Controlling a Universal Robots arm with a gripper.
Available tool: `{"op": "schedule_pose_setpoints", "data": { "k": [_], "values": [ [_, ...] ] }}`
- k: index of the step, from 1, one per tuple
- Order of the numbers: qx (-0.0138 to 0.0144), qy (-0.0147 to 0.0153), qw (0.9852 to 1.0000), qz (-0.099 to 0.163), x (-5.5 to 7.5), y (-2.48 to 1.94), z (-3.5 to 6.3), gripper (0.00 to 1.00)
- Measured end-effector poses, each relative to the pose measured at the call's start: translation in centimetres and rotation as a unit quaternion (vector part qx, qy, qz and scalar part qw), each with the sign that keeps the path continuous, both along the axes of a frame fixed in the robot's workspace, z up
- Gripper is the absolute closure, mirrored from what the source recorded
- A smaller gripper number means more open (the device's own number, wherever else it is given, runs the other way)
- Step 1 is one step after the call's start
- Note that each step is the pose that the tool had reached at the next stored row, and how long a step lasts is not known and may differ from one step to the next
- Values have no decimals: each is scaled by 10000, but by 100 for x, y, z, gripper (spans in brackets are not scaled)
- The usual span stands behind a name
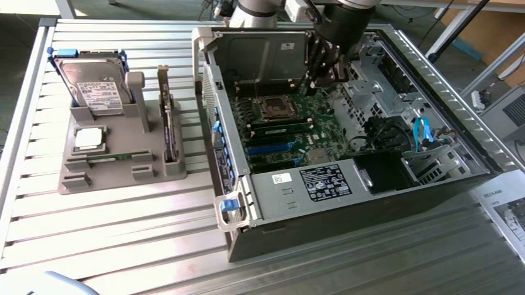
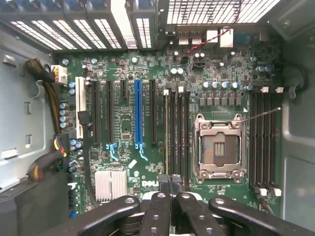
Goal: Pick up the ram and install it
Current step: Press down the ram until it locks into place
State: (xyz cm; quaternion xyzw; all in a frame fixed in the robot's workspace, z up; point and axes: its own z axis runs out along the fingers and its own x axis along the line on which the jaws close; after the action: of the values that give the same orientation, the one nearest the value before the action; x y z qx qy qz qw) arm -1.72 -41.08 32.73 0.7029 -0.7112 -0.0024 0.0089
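Note:
The ram [image 1: 110, 157], a thin green stick, lies in a slot near the front of the grey holder [image 1: 98, 178] at the exterior view's left. My gripper [image 1: 326, 78] hangs inside the open computer case [image 1: 345, 203], far from the ram, above the motherboard [image 2: 125, 123]. In the wrist view its black fingers [image 2: 158, 206] meet over the long memory slots [image 2: 177, 132] beside the empty processor socket [image 2: 219, 147]. The gripper [image 2: 171, 181] is shut with nothing held. One slot [image 2: 166, 132] shows a pale edge along its length.
The holder also carries a hard drive [image 1: 93, 83], a square silver chip [image 1: 88, 138] and a dark expansion card [image 1: 169, 129] standing on edge. The case's raised metal panel [image 1: 258, 55] and its walls close in around the gripper. A paper sheet [image 1: 508, 209] lies at the exterior view's right.

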Motion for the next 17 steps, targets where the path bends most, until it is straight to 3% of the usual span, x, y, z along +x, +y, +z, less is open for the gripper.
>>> {"op": "schedule_pose_setpoints", "data": {
  "k": [12, 17],
  "values": [
    [-41, 0, 10000, 0, 0, 0, 243, 90],
    [-49, 0, 10000, 0, 0, 0, 259, 90]
  ]
}}
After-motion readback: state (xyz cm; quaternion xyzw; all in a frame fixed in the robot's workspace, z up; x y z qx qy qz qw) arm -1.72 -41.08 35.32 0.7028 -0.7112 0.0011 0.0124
